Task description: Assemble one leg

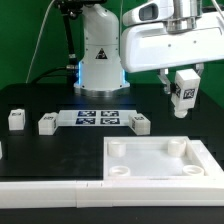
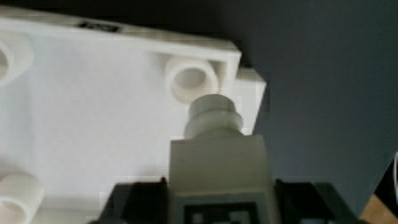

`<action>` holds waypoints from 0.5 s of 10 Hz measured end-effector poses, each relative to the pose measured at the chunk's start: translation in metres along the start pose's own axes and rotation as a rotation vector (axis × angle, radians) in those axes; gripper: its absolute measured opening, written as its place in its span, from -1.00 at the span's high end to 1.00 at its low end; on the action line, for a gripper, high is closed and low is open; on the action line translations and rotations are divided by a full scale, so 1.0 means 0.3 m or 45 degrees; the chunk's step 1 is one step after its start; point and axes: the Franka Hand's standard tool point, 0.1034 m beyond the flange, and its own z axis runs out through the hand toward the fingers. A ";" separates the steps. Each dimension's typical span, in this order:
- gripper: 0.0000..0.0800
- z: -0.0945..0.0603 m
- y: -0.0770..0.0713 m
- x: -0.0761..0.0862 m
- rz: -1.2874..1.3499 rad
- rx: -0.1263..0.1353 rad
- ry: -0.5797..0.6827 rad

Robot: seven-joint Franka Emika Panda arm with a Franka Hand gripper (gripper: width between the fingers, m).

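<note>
Holds small white stubby leg (image 1: 186, 90) clenched in jaws above large white square panel (image 1: 155, 165), yet to socket it.

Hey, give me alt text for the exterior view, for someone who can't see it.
The gripper holds a small white leg in the air over a corner of the large white panel, which lies on the black table. More loose legs lie beside the marker board further back.
</note>
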 end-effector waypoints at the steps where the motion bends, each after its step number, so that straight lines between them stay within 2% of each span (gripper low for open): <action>1: 0.28 0.002 0.012 0.037 -0.006 0.000 0.019; 4: 0.28 0.020 0.025 0.049 -0.030 -0.003 0.059; 5: 0.28 0.012 0.033 0.069 -0.031 -0.016 0.175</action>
